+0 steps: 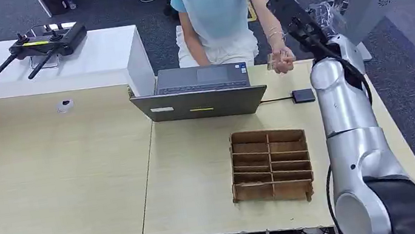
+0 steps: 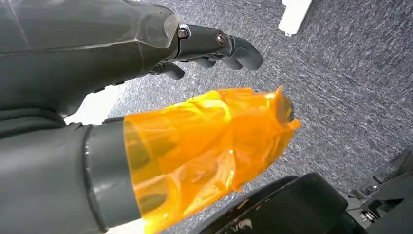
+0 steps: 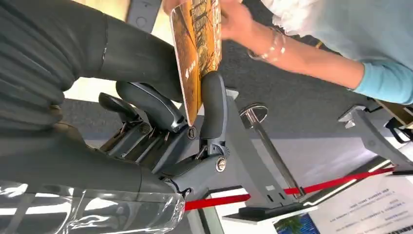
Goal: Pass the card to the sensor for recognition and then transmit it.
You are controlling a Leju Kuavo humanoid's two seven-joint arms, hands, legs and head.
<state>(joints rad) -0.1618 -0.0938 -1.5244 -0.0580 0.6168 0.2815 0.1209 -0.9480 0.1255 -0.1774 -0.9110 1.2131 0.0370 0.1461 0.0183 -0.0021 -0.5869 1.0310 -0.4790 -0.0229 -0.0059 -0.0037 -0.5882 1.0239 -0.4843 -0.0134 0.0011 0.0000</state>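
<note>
Two hands meet on the card (image 3: 197, 46) at this moment: the robot's right hand (image 3: 180, 114) and the person's hand (image 3: 234, 22). In the right wrist view the card stands on edge in the upper middle of the frame, its lower end wedged between the thick grey thumb and a dark finger (image 3: 213, 105), while the person pinches its upper end. In the head view the same meeting sits at the upper right, where the person's hand (image 1: 282, 60) is at the far edge of the table (image 1: 48, 176) and the right hand (image 1: 303, 30) is raised beside it; the card is too small there to make out.

The sensor is probably the small dark pad (image 1: 303, 95) lying on the table right of the laptop (image 1: 202, 93), wired to it. A brown divided box (image 1: 271, 165) sits nearer the robot, in the lower middle of the frame.

My reading is that the step in hand is a handover between person and robot, though which way the card is passing cannot be told from one moment. If the robot is receiving, the next move calls for a firm pinch, then lowering the card flat over the pad.

The left hand (image 2: 214, 48) hangs over the carpet, fingers curled in on nothing, its thumb wrapped in orange film (image 2: 209, 146).
</note>
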